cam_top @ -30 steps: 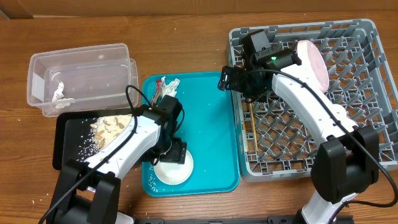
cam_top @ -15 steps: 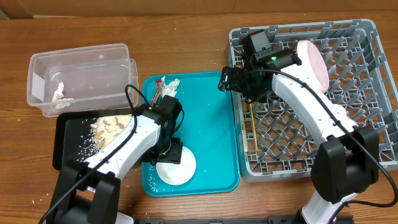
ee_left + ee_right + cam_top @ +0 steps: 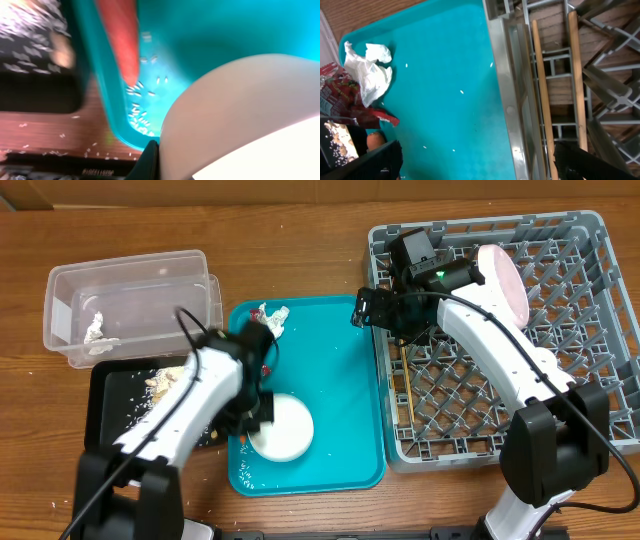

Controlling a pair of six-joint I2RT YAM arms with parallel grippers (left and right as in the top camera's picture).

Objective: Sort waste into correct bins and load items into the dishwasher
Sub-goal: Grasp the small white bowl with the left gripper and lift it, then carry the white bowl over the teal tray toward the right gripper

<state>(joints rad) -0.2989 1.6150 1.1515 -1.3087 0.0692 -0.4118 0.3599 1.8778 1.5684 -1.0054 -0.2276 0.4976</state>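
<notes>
A white bowl (image 3: 283, 428) is held just above the teal tray (image 3: 340, 380), and my left gripper (image 3: 255, 412) is shut on its left rim. In the left wrist view one dark finger (image 3: 150, 161) presses against the bowl's wall (image 3: 235, 115), with rice grains and an orange-red food piece (image 3: 120, 40) nearby. My right gripper (image 3: 392, 310) hangs open and holds nothing, above the left edge of the grey dish rack (image 3: 560, 430). Wooden chopsticks (image 3: 540, 90) lie in the rack below it.
Crumpled white tissue (image 3: 272, 313) and a red wrapper (image 3: 350, 100) lie at the tray's far left corner. A pink plate (image 3: 505, 280) stands in the rack. A clear bin (image 3: 130, 305) holds tissue, and a black tray (image 3: 125, 405) holds food scraps.
My left gripper has shut on the bowl's rim, and the left arm has swung leftward, lifting the bowl a little off the tray. The right arm has not moved.
</notes>
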